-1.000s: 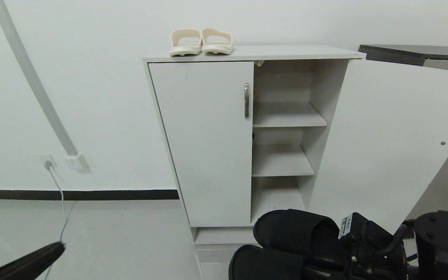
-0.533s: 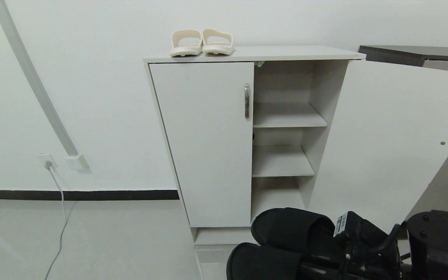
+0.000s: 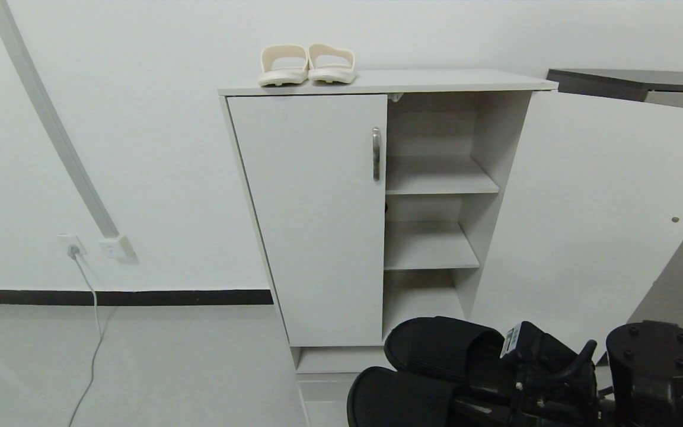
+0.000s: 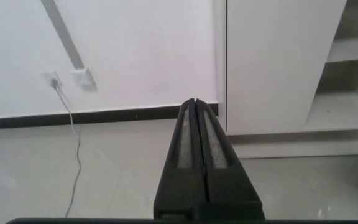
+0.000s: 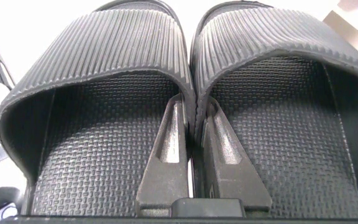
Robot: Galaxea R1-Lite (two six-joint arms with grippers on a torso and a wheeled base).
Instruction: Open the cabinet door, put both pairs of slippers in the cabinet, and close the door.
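Note:
A white cabinet (image 3: 377, 82) stands against the wall, its right door (image 3: 590, 213) swung wide and its left door (image 3: 312, 219) closed. Three bare shelves (image 3: 436, 178) show inside. A cream pair of slippers (image 3: 307, 64) rests on the cabinet top. My right gripper (image 3: 495, 385) hangs low in front of the open side, shut on the black pair of slippers (image 3: 430, 373). In the right wrist view its fingers (image 5: 166, 155) pinch the two inner edges of the black slippers (image 5: 110, 81) together. My left gripper (image 4: 196, 134) is shut with nothing in it, above the floor left of the cabinet.
A dark-topped unit (image 3: 638, 80) stands behind the open door on the right. A wall socket with a cable (image 3: 89, 296) and a slanted conduit (image 3: 45, 118) are on the left wall. Bare floor (image 3: 140, 367) lies left of the cabinet.
The left arm has dropped out of the head view's lower left corner. My right gripper with the black slippers has shifted slightly left.

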